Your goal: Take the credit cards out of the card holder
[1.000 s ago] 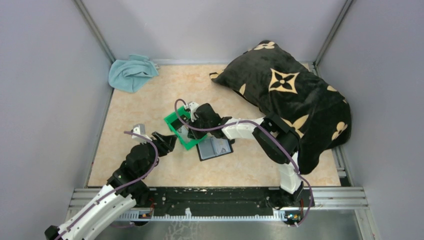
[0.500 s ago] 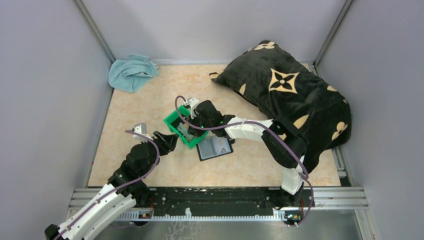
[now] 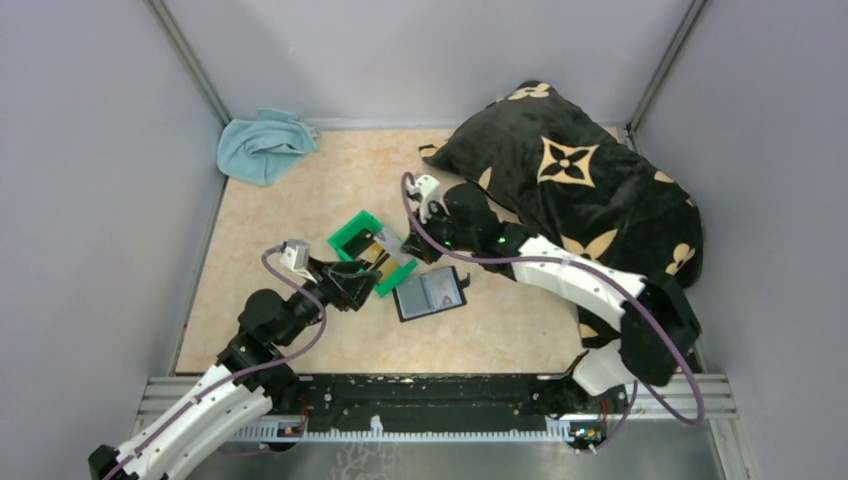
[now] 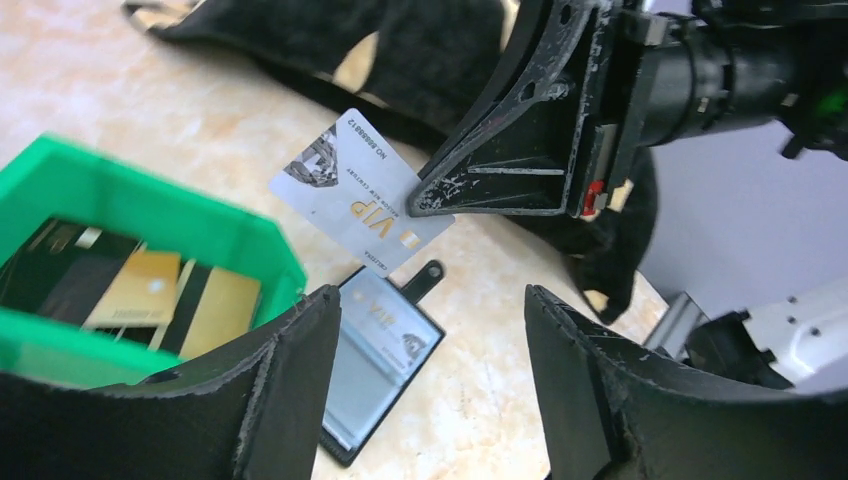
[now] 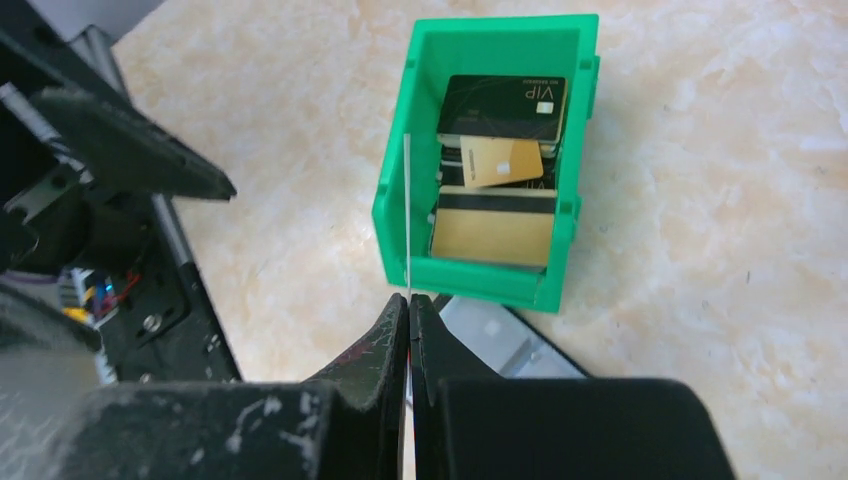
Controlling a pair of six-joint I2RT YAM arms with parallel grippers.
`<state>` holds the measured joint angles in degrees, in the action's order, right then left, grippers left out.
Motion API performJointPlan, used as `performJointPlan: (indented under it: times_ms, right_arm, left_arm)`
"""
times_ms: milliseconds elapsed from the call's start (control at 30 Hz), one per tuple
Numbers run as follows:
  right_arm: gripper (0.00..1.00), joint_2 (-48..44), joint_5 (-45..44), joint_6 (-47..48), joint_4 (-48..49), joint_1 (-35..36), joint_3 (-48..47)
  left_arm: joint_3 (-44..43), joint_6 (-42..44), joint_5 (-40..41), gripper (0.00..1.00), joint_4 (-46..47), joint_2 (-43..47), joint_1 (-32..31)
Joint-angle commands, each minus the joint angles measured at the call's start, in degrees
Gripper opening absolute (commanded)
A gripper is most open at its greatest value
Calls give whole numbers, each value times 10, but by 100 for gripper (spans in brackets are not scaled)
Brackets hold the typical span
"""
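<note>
Plainly, the right gripper [image 5: 410,305] is clamped on a pale card [image 4: 360,205]. It pinches the card by 1 corner and holds it roughly upright in the air, just right of the green bin [image 3: 350,232]. The left gripper [image 4: 430,390] has its fingers [image 4: 290,390] wide apart and holds nothing, well above the table at the bin's near side. Several dark and gold cards [image 5: 497,165] lie inside the bin. The card holder [image 3: 432,293] lies open and flat just beside the bin's near-right corner. Print on its inner panel suggests 1 more card inside, though that is not certain.

The card is probably light, thin, stiff with a little spring, and glossy, so a corner pinch may let it swivel or slip. Pads on both flat faces, further in from an edge, would hold it better.

Compared with 1 second ago, the right gripper has left its spot over the bin and drawn back to the bin's far right. The left gripper has moved closer to the bin.
</note>
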<state>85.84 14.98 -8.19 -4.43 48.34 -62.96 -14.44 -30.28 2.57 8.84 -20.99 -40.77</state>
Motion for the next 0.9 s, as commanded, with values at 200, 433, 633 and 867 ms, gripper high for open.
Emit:
performJointPlan:
  times_ms: [200, 433, 633, 867]
  right_arm:
    - [0, -203, 244, -33, -7, -27, 129]
    - [0, -262, 312, -56, -5, -26, 155]
    - [0, -281, 315, -54, -8, -26, 149]
    - [0, -272, 323, -26, -43, -26, 128]
  left_arm:
    - [-87, 107, -187, 79, 69, -21, -1]
    - [-123, 115, -306, 75, 58, -84, -1]
    - [-140, 113, -365, 71, 30, -107, -1]
    - [-141, 107, -393, 61, 30, -110, -1]
